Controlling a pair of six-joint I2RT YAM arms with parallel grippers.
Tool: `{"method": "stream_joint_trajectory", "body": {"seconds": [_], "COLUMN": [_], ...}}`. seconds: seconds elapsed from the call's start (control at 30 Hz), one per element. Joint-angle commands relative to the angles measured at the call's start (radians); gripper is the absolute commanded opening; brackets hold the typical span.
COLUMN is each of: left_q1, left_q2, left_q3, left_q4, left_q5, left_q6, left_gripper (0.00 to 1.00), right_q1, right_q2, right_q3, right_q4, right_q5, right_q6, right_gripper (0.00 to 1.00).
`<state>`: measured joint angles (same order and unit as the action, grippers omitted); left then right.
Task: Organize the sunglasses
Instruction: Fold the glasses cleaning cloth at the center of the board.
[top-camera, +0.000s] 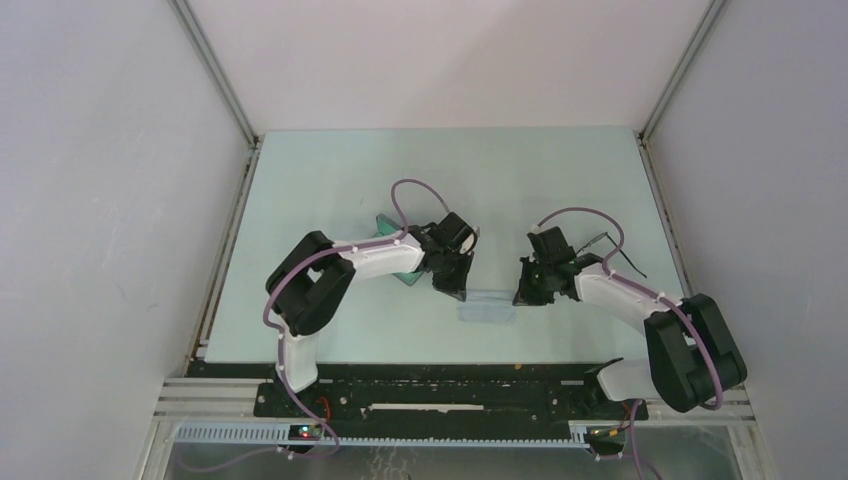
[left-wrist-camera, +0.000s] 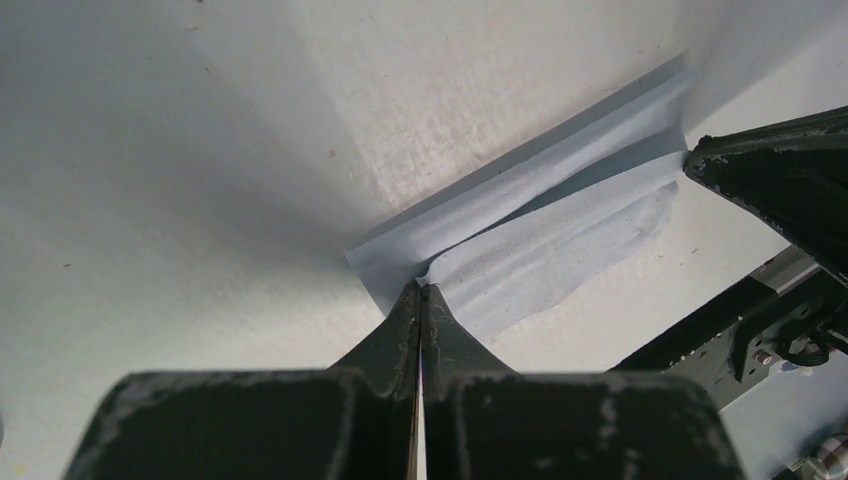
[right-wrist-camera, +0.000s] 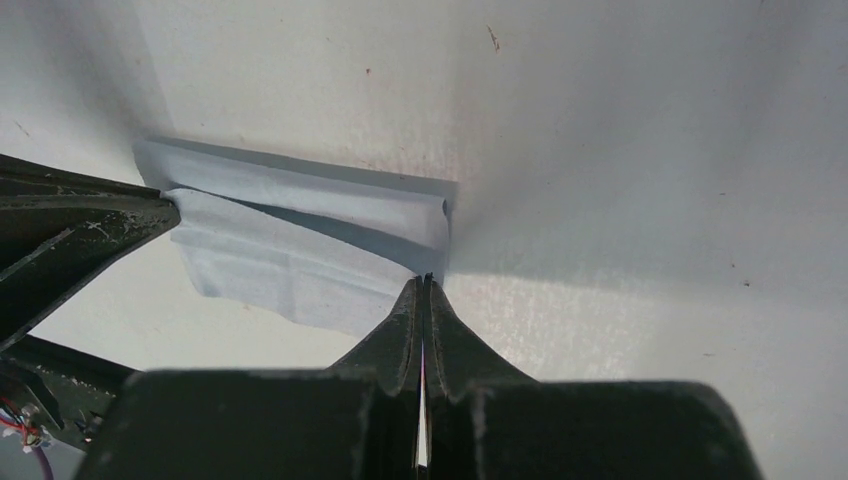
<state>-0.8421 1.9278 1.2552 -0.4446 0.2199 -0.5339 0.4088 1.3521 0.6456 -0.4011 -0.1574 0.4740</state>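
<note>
Looks like a robotics lab test cell: white panel walls on aluminium posts box in a pale tabletop, with the left arm and right arm bolted to a black base rail.

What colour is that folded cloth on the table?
Pale blue; the cloth shows best in the left wrist view.

There are two arms, the left arm and the right arm, and two claws, the left claw and the right claw. There is one cloth, one pair of sunglasses, one case and one surface.
</note>
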Motion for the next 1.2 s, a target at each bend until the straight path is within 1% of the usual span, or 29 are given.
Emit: {"method": "stream_joint_trajectory", "body": {"seconds": [0.0,0.43,0.6,1.1,1.13,1.17], "left_q1": [-0.005,-0.016,-0.016,-0.021,-0.020,-0.021], "left_q2": [-0.055,-0.065,-0.080,-0.090,-0.088,-0.087], "left_q3": [-0.026,-0.046,-0.054,-0.066,-0.066,-0.065], "left_q4": [0.027,0.041,0.041,0.049,0.049,0.049], "left_q5": [-0.007,-0.006,-0.014,-0.004,-0.005,-0.005], "left_q6": [-0.013,-0.030,-0.034,-0.035,-0.036,-0.036], "left_gripper": [0.00,0.00,0.00,0.00,0.00,0.00], "right_q1": [0.017,0.059,0.059,0.067,0.066,0.064], "right_q2": [-0.036,-0.061,-0.085,-0.125,-0.131,-0.137], "right_q3": [-0.004,-0.043,-0.043,-0.043,-0.043,-0.043], "right_q4": [-0.015,-0.022,-0.041,-0.036,-0.033,-0.027], "right_q5": [0.021,0.026,0.052,0.053,0.058,0.060], "right_q6": [0.017,0.046,0.044,0.054,0.057,0.061], "right_gripper": [0.00,0.00,0.00,0.00,0.02,0.06]}}
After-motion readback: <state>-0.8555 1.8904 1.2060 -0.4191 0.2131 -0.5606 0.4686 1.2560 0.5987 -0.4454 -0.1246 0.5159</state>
